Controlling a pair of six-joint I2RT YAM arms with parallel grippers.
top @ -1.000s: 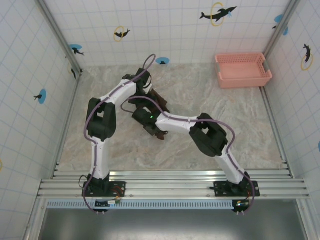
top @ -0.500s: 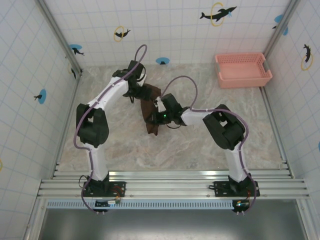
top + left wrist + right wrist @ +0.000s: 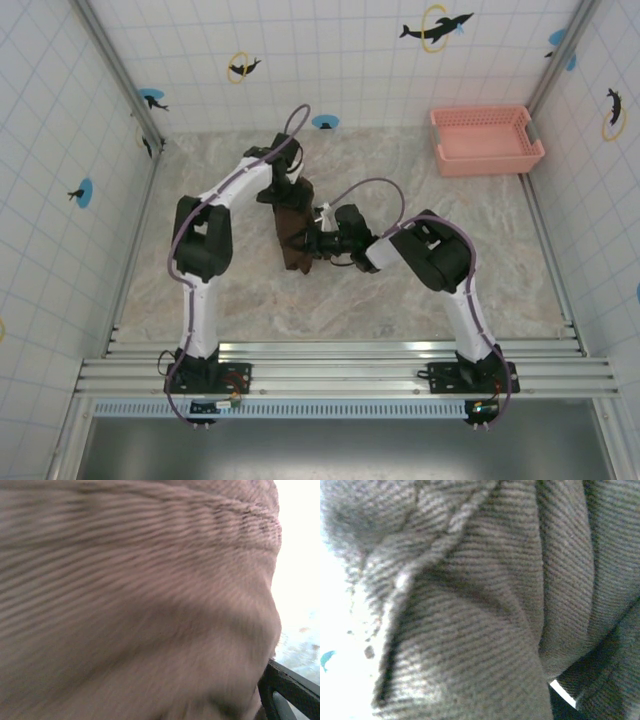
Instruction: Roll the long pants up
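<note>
The long pants [image 3: 293, 238] lie as a dark brown bunched bundle in the middle of the marble table. My left gripper [image 3: 284, 196] is down on the bundle's far end. My right gripper [image 3: 314, 241] presses into its right side. In the left wrist view, ribbed brown cloth [image 3: 135, 595] lies right against the camera, and only a black finger [image 3: 292, 689] edge shows at the bottom right. Folds of the same cloth [image 3: 485, 610] cover the right wrist view and hide the fingers there. Neither view shows whether the jaws are closed on cloth.
A pink mesh basket [image 3: 487, 139] stands at the back right corner. Tiled walls close in the table on three sides, and a metal rail [image 3: 340, 365] runs along the near edge. Bare marble [image 3: 480, 260] lies to the right of the bundle.
The pants went from a clump to a longer strip, then drew in to a shorter bundle. The left gripper swung out to the back and returned. The right arm folded in toward the cloth.
</note>
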